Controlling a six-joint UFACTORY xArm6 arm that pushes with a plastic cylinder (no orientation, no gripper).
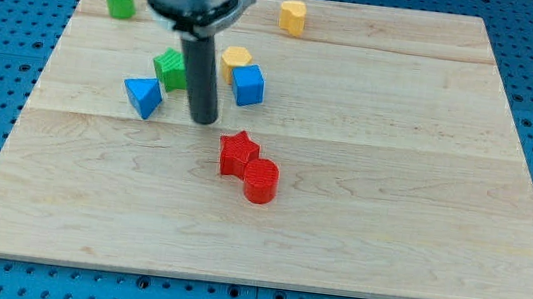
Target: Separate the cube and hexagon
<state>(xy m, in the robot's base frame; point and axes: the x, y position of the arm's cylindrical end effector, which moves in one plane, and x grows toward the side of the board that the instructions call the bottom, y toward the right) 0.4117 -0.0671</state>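
The dark rod's tip (204, 120) is seen on the wooden surface (393, 184), between the blue triangular block (142, 95) and the blue cube (248, 85), which touches the yellow hexagon (235, 61). No jaws exist on this end effector.

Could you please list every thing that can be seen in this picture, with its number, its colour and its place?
cube: 1, blue, upper middle, touching the yellow hexagon
hexagon: 1, yellow, just above-left of the cube
yellow block: 1, yellow, near the view's top, shape unclear
green cylinder: 1, green, top left
green block: 1, green, left of the rod, shape unclear
triangular block: 1, blue, left of centre
star: 1, red, centre
red cylinder: 1, red, touching the star, lower right of it
board: 1, light wood
my tip: 1, dark rod end, between triangular block and cube, touching neither
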